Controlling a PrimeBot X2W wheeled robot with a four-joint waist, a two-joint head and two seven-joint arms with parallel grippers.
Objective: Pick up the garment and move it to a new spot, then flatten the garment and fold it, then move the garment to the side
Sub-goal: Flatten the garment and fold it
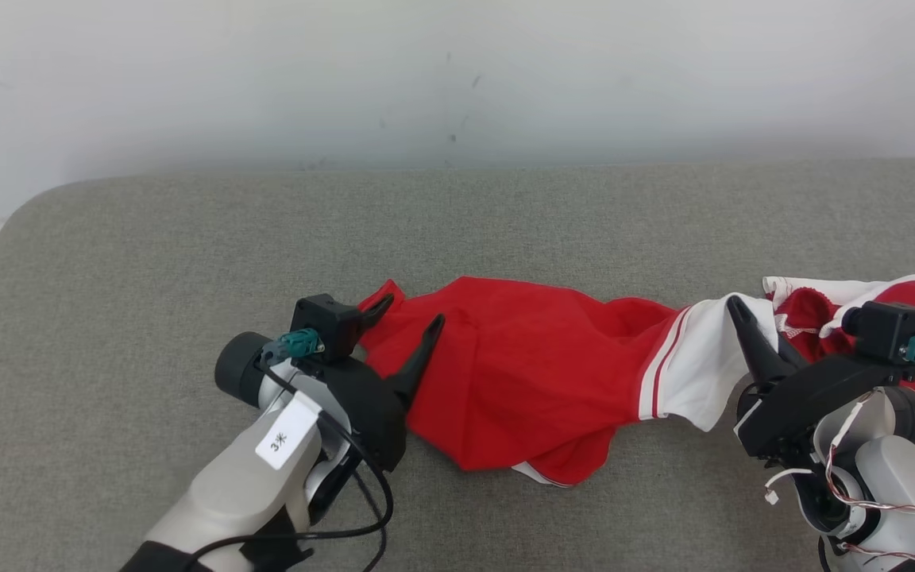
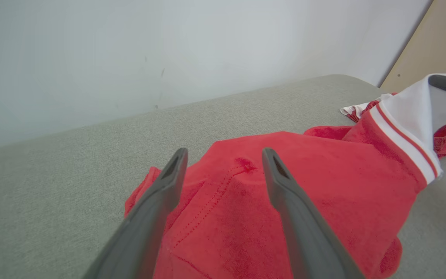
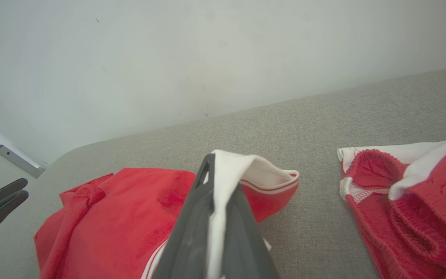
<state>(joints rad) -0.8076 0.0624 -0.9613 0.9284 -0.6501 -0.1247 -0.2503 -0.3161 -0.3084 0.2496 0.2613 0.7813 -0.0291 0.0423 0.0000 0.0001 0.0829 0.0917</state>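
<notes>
**Left jaws wide at the red end, right jaws pinching the white band**

The thin red garment with white striped trim (image 1: 537, 381) lies crumpled across the near half of the grey fabric-covered pad (image 1: 187, 238). In the head view its plain red end points toward 9 o'clock and its white-banded end toward 3 o'clock. The left gripper (image 1: 412, 310) has its jaws wide and empty over the red corner at 9 o'clock; I cannot tell whether they touch the cloth. The right gripper (image 1: 737, 311) is clamped on a fold of the white band, raising it slightly. The cloth looks light, limp and a little slick, so it will likely sag and bunch. The best holds are probably the stitched hems and the gathered waistband, where the thicker layers should slip less.
</notes>
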